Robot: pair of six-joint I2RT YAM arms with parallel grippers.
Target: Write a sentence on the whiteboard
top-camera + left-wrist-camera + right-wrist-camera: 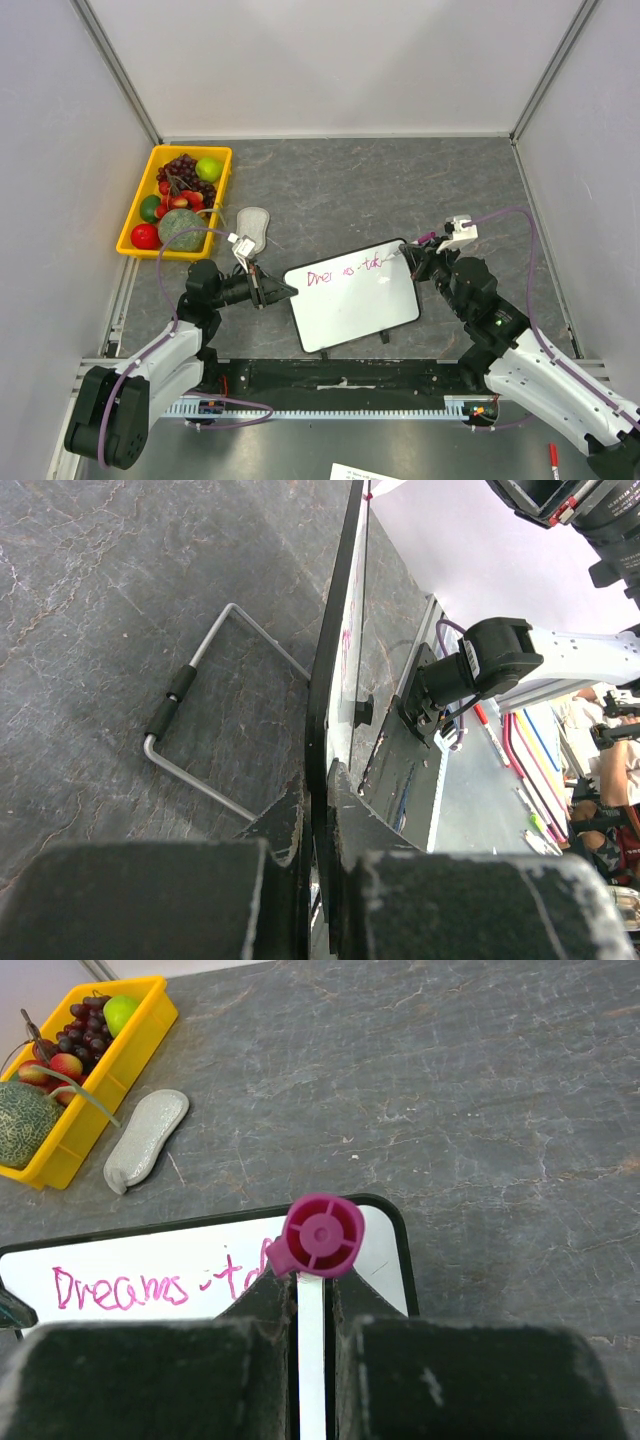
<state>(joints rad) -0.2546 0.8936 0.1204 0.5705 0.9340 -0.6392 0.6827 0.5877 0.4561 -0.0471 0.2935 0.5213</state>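
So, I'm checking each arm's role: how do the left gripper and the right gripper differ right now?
The left gripper clamps the left edge of the whiteboard; the right gripper holds a magenta marker. The left gripper sits at the board's side, away from the writing; the right gripper is at its top right corner, near the end of the sentence. Both are shut.

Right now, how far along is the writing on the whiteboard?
Done: the sentence has "Dreams" on the whiteboard. In hand: the left gripper clamps the board's edge; the right gripper holds the magenta marker by a second word's first letters. Left: the rest; the lower board is blank.
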